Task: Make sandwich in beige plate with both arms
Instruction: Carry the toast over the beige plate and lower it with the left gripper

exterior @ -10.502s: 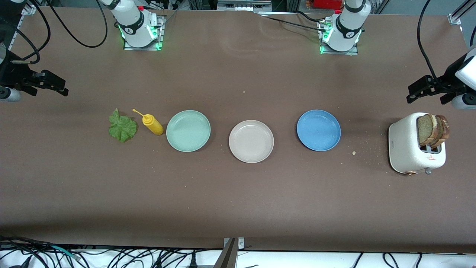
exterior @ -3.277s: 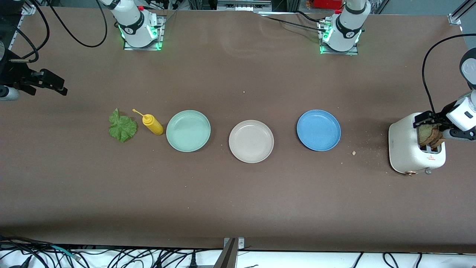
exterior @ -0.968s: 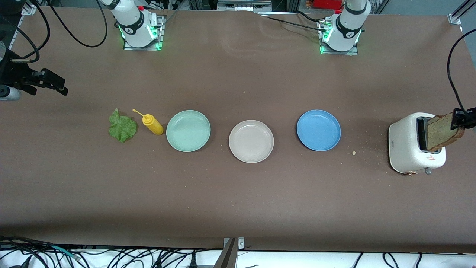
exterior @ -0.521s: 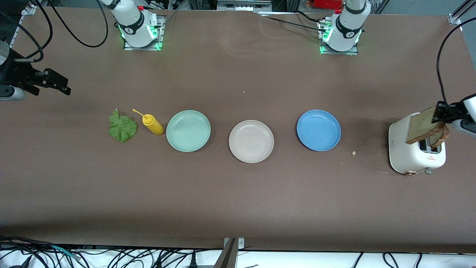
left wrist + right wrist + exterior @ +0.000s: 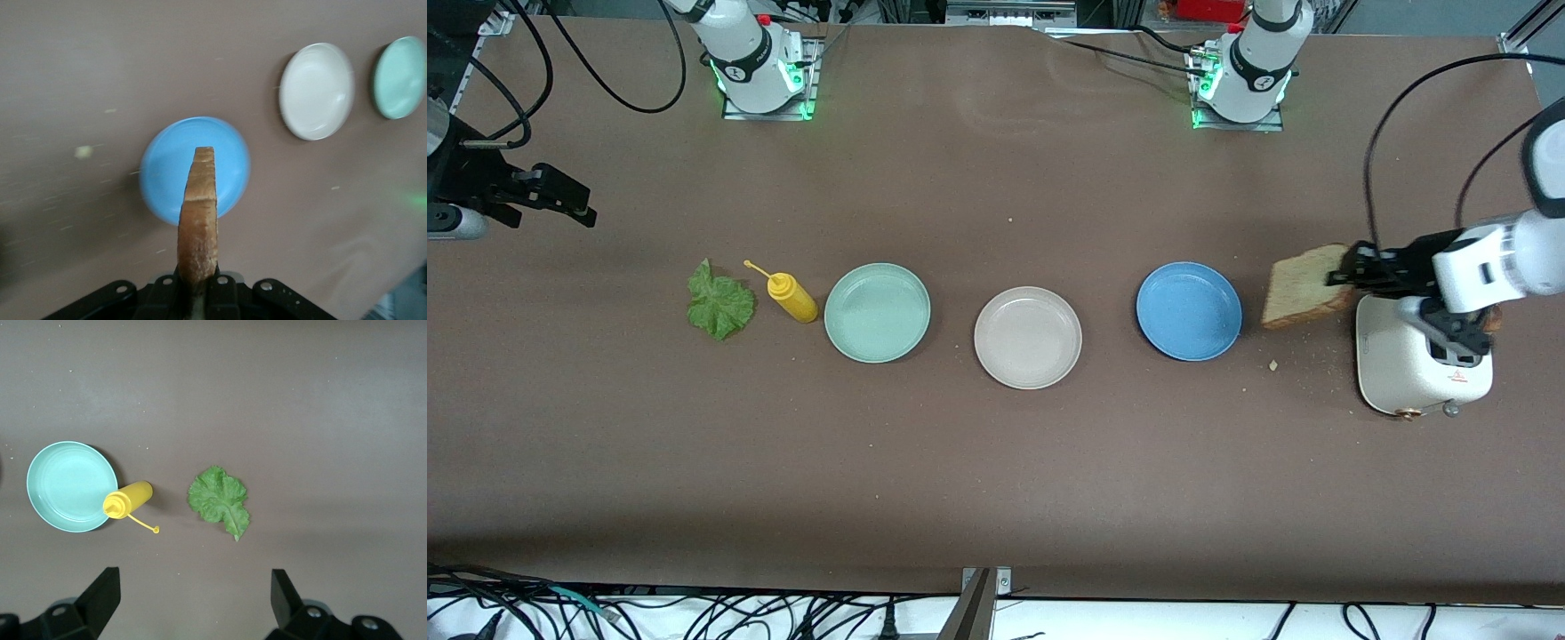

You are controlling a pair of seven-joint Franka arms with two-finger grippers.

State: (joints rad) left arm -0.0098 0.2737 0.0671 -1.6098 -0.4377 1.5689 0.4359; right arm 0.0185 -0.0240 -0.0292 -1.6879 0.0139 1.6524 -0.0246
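carrying a bread slice (image 5: 1305,286) with my left gripper (image 5: 1344,269), pinched shut on one crust edge, over the bare table between the blue plate (image 5: 1189,311) and the toaster (image 5: 1405,364). in the left wrist view the slice (image 5: 198,213) stands edge-on out of the jaws, with the blue plate (image 5: 227,143) under it. the beige plate (image 5: 1028,338), my landmark, sits empty mid-table, with the blue plate beside it toward the left arm's end and the green plate (image 5: 877,312) beside it toward the right arm's end.

bread like this i judge light, fairly stiff when toasted, but crumbly (crumbs already dot the table by the toaster), so a narrow grip on the crust seems right; squeezing harder could snap it. the lettuce (image 5: 719,305), out past the green plate and a mustard bottle (image 5: 791,297) from the beige plate, looks limp and thin; i'd take it by its edge.

my right gripper (image 5: 560,201) waits with fingers spread wide, empty, high over that end of the table, well away from the beige plate; its wrist view looks down on the lettuce (image 5: 219,499).

the table is a matte brown mat, flat, with plenty of room around the beige plate for a clean set-down.
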